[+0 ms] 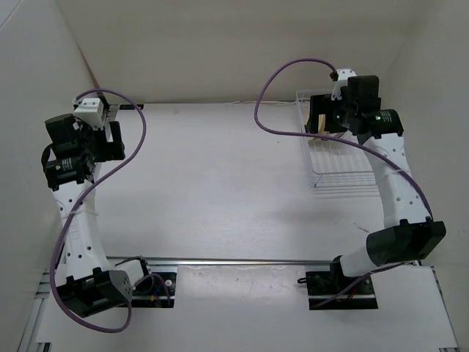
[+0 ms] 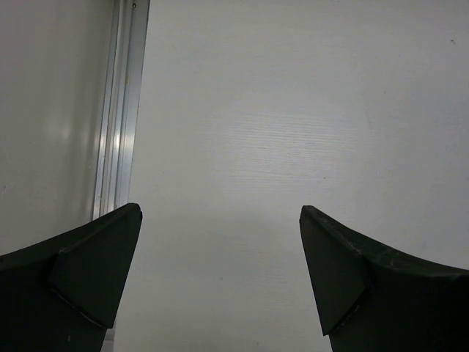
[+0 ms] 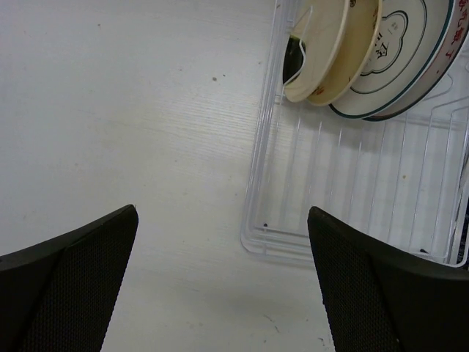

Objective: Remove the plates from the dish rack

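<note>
The surface (image 1: 220, 176) is lit brightly and evenly from overhead; only soft shadows are cast. The two gripper fingers in each wrist view are underexposed at 5 and 7 o'clock.

**Robotics laboratory test cell.** Plain white panel walls (image 1: 44, 59) close in a white laminate tabletop (image 1: 220, 191) on its left, far and right sides. Two white-and-black jointed robot arms, the left arm (image 1: 77, 227) and the right arm (image 1: 392, 183), rise from black base plates (image 1: 343, 290). The plates are fixed to a silver aluminium rail (image 1: 242, 260) running along the near edge. Loose purple cables (image 1: 143, 128) loop to the wrists. Household ware appears as a clear plastic dish rack (image 1: 344, 180) at far right, with round ceramic plates (image 3: 366, 51) standing in it.
</note>
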You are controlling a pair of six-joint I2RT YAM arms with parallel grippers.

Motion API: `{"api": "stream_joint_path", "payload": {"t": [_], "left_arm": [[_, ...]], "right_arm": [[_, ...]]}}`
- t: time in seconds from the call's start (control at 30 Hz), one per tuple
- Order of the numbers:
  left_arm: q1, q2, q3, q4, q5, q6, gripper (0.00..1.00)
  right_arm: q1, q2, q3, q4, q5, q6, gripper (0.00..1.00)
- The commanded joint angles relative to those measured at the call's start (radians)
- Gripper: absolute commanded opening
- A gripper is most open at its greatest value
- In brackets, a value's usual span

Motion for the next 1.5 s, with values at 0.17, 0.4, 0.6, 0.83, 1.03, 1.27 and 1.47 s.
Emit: {"api": "stream_joint_path", "payload": {"t": [0.17,0.4,0.6,0.83,1.03,1.27,1.47], "left_arm": [[-0.003,-0.002,0.012,0.032,-0.020,0.011,1.00],[-0.003,0.081,0.078,0.041,-0.008,-0.030,1.00],[-0.025,0.094,0.137,-0.023,0.107,0.030,1.00],[-0.025,0.229,0.403,-0.127,0.128,0.091,1.00],[-0.025,0.226,0.330,-0.088,0.118,0.069,1.00],[-0.025,0.208,0.260,-0.078,0.117,0.060,1.00],[-0.025,0.190,0.242,-0.078,0.086,0.069,1.00]], "right_arm": [[0.012,-0.112,-0.122,0.019,0.084,-0.098,1.00],[-0.144,-0.224,-0.323,-0.030,0.048,-0.091,1.00],[-0.154,-0.080,-0.087,-0.008,0.006,-0.042,1.00],[-0.154,0.237,0.349,0.010,0.066,0.050,0.89],[-0.154,0.403,0.421,0.021,0.018,0.015,0.51],[-0.165,0.542,0.464,0.021,-0.075,-0.003,0.45],[-0.165,0.639,0.535,0.021,-0.075,-0.014,0.45]]}}
